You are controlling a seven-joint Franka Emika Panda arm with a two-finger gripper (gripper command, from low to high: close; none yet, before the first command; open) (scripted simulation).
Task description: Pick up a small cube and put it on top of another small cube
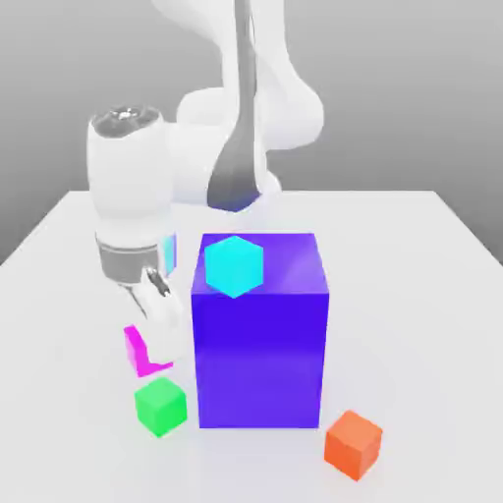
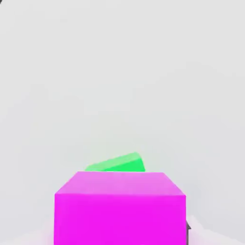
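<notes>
My gripper (image 1: 155, 336) hangs low at the exterior view's left, beside the big block, shut on the small magenta cube (image 1: 138, 352). A pale finger hides part of that cube, so it shows as an L-shape. In the hand view the magenta cube (image 2: 119, 210) sits close up. The other small cube, bright green (image 1: 160, 406), rests on the table just in front of the held one, with a small gap between them. Its top face (image 2: 119, 163) peeks out past the magenta cube's edge in the hand view.
A tall blue-purple block (image 1: 260, 344) stands right beside the green cube, with a cyan cube (image 1: 234, 265) on its top. An orange cube (image 1: 353, 444) lies near the table's front, at the exterior view's right. The white table (image 1: 422, 295) spreads around them.
</notes>
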